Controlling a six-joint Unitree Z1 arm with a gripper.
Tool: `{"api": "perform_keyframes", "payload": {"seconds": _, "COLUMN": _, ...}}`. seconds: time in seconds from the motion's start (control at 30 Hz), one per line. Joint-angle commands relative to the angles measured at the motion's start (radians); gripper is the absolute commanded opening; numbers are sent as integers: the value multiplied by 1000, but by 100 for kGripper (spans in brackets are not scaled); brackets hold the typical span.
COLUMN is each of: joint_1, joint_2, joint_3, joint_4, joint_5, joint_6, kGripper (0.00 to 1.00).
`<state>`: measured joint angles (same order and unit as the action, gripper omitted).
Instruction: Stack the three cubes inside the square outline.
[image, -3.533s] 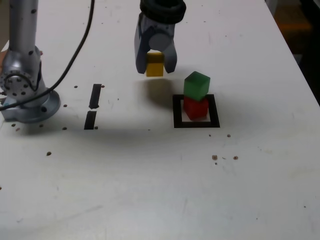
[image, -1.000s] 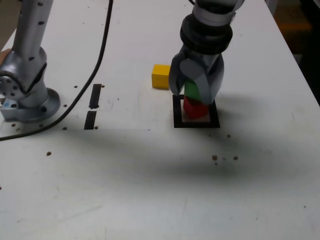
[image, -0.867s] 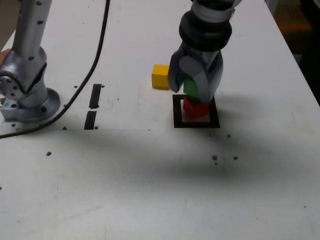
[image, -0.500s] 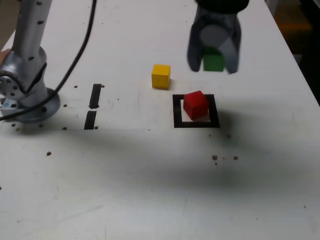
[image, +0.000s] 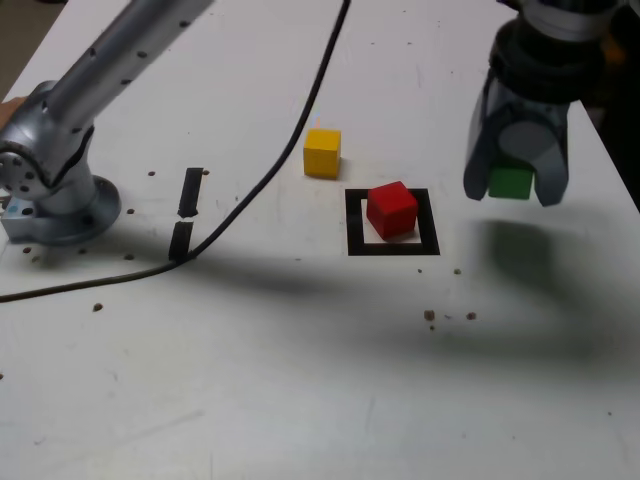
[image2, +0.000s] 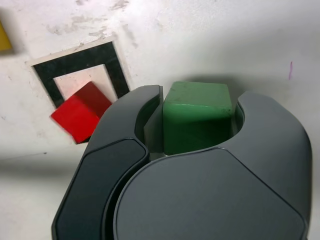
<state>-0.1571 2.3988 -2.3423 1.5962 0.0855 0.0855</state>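
Observation:
My gripper (image: 514, 186) is shut on the green cube (image: 510, 182) and holds it above the table, to the exterior view's right of the square outline (image: 392, 249). The wrist view shows the green cube (image2: 197, 115) clamped between the dark fingers (image2: 130, 115). The red cube (image: 391, 209) sits alone inside the black tape square, turned slightly askew; in the wrist view the red cube (image2: 80, 112) lies over the outline (image2: 75, 65). The yellow cube (image: 322, 152) rests on the table just beyond the square's far left corner, apart from it.
The arm's base (image: 50, 190) stands at the exterior view's left, with a black cable (image: 260, 190) trailing across the table. Two short black tape strips (image: 186, 212) lie beside the base. Small dark specks (image: 430, 315) dot the white table (image: 320, 380).
The gripper set the yellow cube on the table, closed on the green cube atop the red one, lifted it off and carried it to the exterior view's right. The red cube stays in the square.

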Motion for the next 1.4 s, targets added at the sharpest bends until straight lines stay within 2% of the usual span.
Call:
{"api": "perform_keyframes", "payload": {"seconds": 0.0, "joint_1": 2, "joint_2": 23, "joint_3": -13, "joint_4": 17, "joint_5": -3, "joint_6": -9, "kGripper": 15}}
{"api": "perform_keyframes", "payload": {"seconds": 0.37, "joint_1": 12, "joint_2": 81, "joint_3": -14, "joint_4": 26, "joint_5": -10, "joint_6": -27, "kGripper": 16}}
{"api": "perform_keyframes", "payload": {"seconds": 0.43, "joint_1": 13, "joint_2": 86, "joint_3": -18, "joint_4": 27, "joint_5": -13, "joint_6": -27, "kGripper": 20}}
{"api": "perform_keyframes", "payload": {"seconds": 0.53, "joint_1": 14, "joint_2": 88, "joint_3": -20, "joint_4": 31, "joint_5": -15, "joint_6": -27, "kGripper": 33}}
{"api": "perform_keyframes", "payload": {"seconds": 0.73, "joint_1": 17, "joint_2": 88, "joint_3": -20, "joint_4": 40, "joint_5": -38, "joint_6": -21, "kGripper": 77}}
{"api": "perform_keyframes", "payload": {"seconds": 0.87, "joint_1": 18, "joint_2": 64, "joint_3": -3, "joint_4": 42, "joint_5": -37, "joint_6": -18, "kGripper": 90}}
{"api": "perform_keyframes", "payload": {"seconds": 1.0, "joint_1": 16, "joint_2": -59, "joint_3": 72, "joint_4": 42, "joint_5": -7, "joint_6": -20, "kGripper": 96}}
{"api": "perform_keyframes", "payload": {"seconds": 1.13, "joint_1": 13, "joint_2": -272, "joint_3": 221, "joint_4": 42, "joint_5": 44, "joint_6": -43, "kGripper": 99}}
{"api": "perform_keyframes", "payload": {"seconds": 1.23, "joint_1": 24, "joint_2": -430, "joint_3": 373, "joint_4": 42, "joint_5": 69, "joint_6": -85, "kGripper": 99}}
{"api": "perform_keyframes", "payload": {"seconds": 1.37, "joint_1": 86, "joint_2": -620, "joint_3": 621, "joint_4": 24, "joint_5": 82, "joint_6": -118, "kGripper": 99}}
